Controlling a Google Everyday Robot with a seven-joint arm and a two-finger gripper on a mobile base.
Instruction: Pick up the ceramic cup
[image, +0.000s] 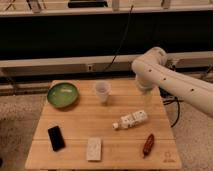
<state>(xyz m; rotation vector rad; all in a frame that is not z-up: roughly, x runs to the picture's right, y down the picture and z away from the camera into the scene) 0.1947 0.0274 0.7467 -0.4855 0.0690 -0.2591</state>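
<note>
Firstly, writing: the white bottle (131, 120) lies on its side just right of the centre of the surface (95, 120) and carries a label, but no word on it can be read. A small dark mark is printed on the wood at the near right corner; it is likewise illegible.

Task item: the ceramic cup (102, 91) stands upright, rim up, at about 12 o'clock on the surface, close to the far edge. The green bowl (63, 95) sits near it at its 9 o'clock, not touching.

Hand (146, 96): it hangs pointing down below the bend of the white arm (170, 82), over the far right part of the surface, at about 1 o'clock. Its fingers stand wide and hold nothing. The cup lies at the hand's 9 o'clock, clearly apart, with bare wood between them. The bottle lies at the hand's 6 o'clock, nearer the camera.

Other items: a black phone (56, 138) at 8 o'clock, a pale flat block (93, 148) at 6 o'clock, and a reddish-brown object (148, 145) at 4 o'clock.
</note>
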